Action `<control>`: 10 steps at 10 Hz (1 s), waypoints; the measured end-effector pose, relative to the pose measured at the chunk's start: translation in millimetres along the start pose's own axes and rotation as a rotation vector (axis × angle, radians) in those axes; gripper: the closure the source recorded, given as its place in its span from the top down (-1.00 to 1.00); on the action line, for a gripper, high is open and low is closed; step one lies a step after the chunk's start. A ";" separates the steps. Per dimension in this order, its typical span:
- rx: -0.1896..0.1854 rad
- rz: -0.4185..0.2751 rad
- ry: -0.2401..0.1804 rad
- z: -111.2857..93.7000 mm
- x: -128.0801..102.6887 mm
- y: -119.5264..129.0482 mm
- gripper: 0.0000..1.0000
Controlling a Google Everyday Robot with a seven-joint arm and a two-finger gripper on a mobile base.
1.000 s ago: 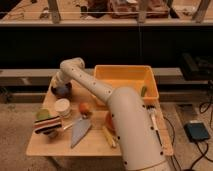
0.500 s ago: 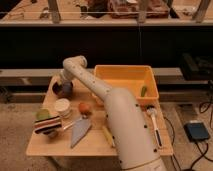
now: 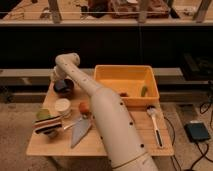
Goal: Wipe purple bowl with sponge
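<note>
The purple bowl [image 3: 63, 87], small, round and dark, sits at the far left of the wooden table [image 3: 135, 141]. My gripper [image 3: 54, 75] hangs from the bent arm [image 3: 68, 60], just above and behind the bowl's far left rim. No sponge shows on the table or in the gripper, where the wrist hides whatever it may hold.
A white cup [image 3: 62, 106] and a red-orange fruit [image 3: 84, 107] stand in front of the bowl. Stacked dishes [image 3: 47, 123] and a grey spatula [image 3: 80, 131] lie front left. An orange bin [image 3: 125, 80] is at the back right, with a white brush [image 3: 155, 122] in front of it.
The arm's elbow has risen and shifted slightly toward the far edge. The gripper has moved a little sideways, level over the bowl, so more of the bowl shows.
</note>
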 end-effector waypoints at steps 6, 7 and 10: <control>0.050 -0.045 -0.012 -20.8 -37.7 -9.6 -1.00; 0.037 -0.045 -0.019 -23.7 -41.7 -0.9 -1.00; -0.005 -0.033 -0.042 -22.3 -43.2 19.7 -1.00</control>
